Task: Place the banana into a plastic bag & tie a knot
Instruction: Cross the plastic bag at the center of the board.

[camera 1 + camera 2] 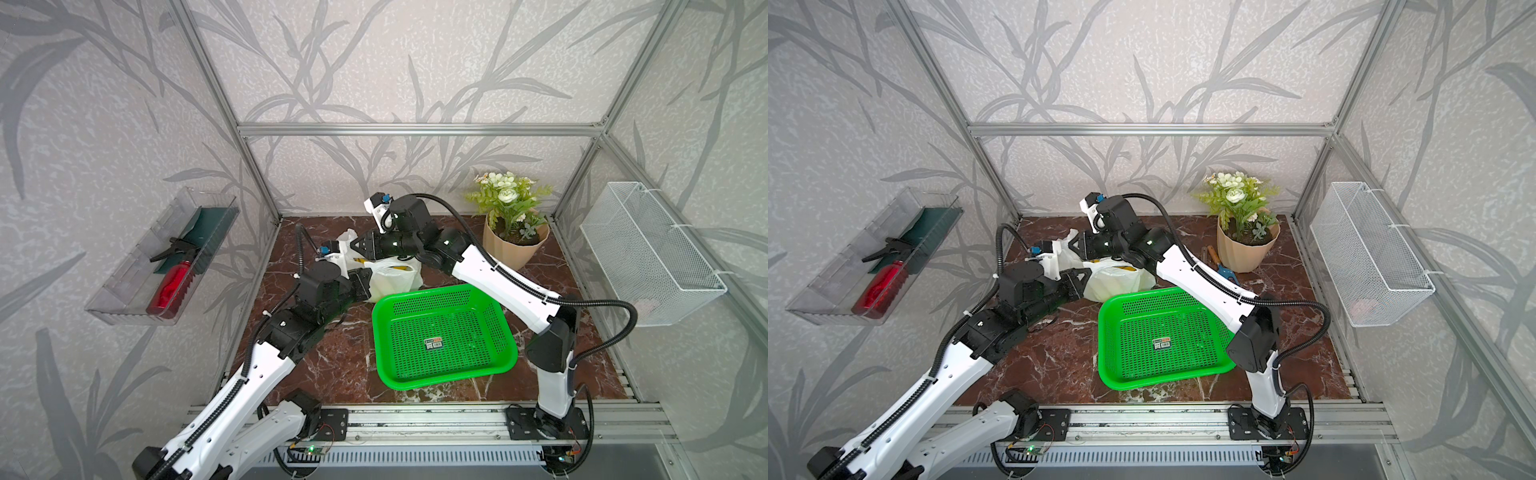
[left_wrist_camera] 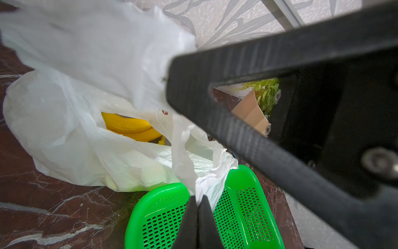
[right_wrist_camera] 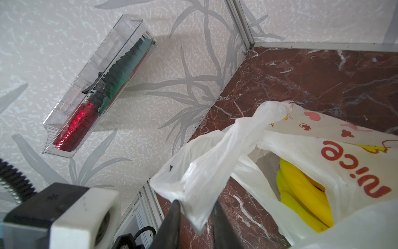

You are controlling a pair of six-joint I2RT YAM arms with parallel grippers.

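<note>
**Bag w/ banana at back of desk, both end effectors at its handles**

Top views: plastic bag (image 1: 392,280) (image 1: 1115,284) lies crumpled on desk (image 1: 332,365), just behind green basket (image 1: 436,378). Thin white film, partly see-thru. Left end effector (image 1: 362,286) & right end effector (image 1: 360,243) both meet the bag.

Left wrist: left end effector (image 2: 199,199) clenched on one bunched handle strip. Bag mouth gapes, yellow banana (image 2: 129,127) inside.

Right wrist: right end effector (image 3: 197,207) jaws sit either side of the other handle, gap visible; pinched or not, can't tell. Handles are apart, not crossed. Red "nice" & hearts printed on the film.
</note>
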